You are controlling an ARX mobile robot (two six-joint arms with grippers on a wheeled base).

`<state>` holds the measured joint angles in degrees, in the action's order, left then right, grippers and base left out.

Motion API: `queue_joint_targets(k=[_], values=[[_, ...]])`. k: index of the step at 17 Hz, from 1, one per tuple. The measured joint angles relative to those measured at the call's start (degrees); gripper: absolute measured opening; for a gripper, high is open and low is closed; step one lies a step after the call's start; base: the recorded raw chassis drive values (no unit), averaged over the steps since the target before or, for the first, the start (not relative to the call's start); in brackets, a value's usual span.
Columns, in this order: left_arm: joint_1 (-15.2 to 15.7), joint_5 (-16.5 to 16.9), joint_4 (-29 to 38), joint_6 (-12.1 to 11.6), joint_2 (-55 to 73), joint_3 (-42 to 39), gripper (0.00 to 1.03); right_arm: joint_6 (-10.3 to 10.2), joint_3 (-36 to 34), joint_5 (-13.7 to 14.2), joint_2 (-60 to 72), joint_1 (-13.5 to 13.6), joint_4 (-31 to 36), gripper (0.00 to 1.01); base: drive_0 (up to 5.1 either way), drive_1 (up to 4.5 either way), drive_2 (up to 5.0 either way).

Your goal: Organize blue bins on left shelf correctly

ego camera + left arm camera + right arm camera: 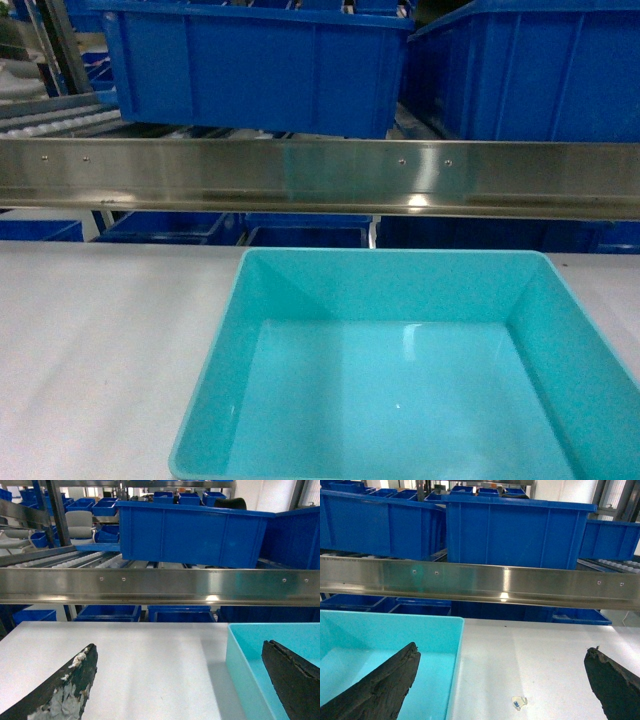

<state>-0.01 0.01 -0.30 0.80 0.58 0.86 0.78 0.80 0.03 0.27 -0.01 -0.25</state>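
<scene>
Nearest the head camera, a turquoise tub (400,380) sits upright and empty on a white table (100,340), its far rim close under the rack's front beam. In the left wrist view the left gripper (185,680) stands with jaws spread wide: one worn black finger (60,690), its pad flaked with white, hangs over bare tabletop, and the other finger (295,677) hangs above the inside of the tub, the tub's left wall lying between them; contact with the wall cannot be confirmed. In the right wrist view the right gripper (505,685) is likewise spread wide, one finger (380,687) above the tub interior, the other (615,685) over the table, straddling the tub's right wall; neither grips anything. A small white scrap (519,702) lies on the table just right of the tub. Beyond the table edge runs the stainless-steel beam (320,175) of the left shelf (150,585), level across all views. Behind and above it, royal-blue ribbed crates (260,65) rest on sloping tracks of white rollers (85,559), one crate tilted in the left wrist view. More blue crates show on the tier below the beam and further back.
</scene>
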Motion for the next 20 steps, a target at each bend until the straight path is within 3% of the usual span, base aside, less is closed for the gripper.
queue_joint_targets(k=[3,4,6,8,9,13,16,20], values=[[0.0,0.0,0.0,-0.02,0.0,0.0,0.98,0.0,0.0,0.0,0.0,0.0,0.0,0.98,0.0,0.0,0.0],[-0.44,0.24,1.9,-0.2,1.03,0.02,0.98,0.39,0.07,1.92,0.96,1.62,0.68,0.98,0.0,0.0,0.0],[-1.77,2.49,12.13,-0.63,14.95,1.68,0.98,1.22,1.03,8.5,10.73,8.55,8.04,0.98,0.0,0.0,0.0],[-3.67,4.09,19.19,-0.37,29.53,6.27,0.98,1.55,3.91,11.54,23.3,12.52,17.25,0.98,0.0,0.0,0.0],[-6.03,2.73,21.05,-0.35,35.04,8.55,0.98,0.72,5.6,11.78,30.75,13.6,21.99,0.98,0.0,0.0,0.0],[-16.0,-2.93,19.41,1.95,52.33,13.14,0.98,-1.95,14.62,11.93,54.23,15.28,17.2,0.98,0.0,0.0,0.0],[-17.84,-4.98,13.79,5.51,59.41,17.05,0.98,-2.97,20.06,8.31,61.88,14.19,13.07,0.98,0.0,0.0,0.0],[-17.86,-4.98,13.92,6.73,59.19,17.05,0.98,-3.8,20.04,8.11,61.81,13.84,12.94,0.98,0.0,0.0,0.0]])
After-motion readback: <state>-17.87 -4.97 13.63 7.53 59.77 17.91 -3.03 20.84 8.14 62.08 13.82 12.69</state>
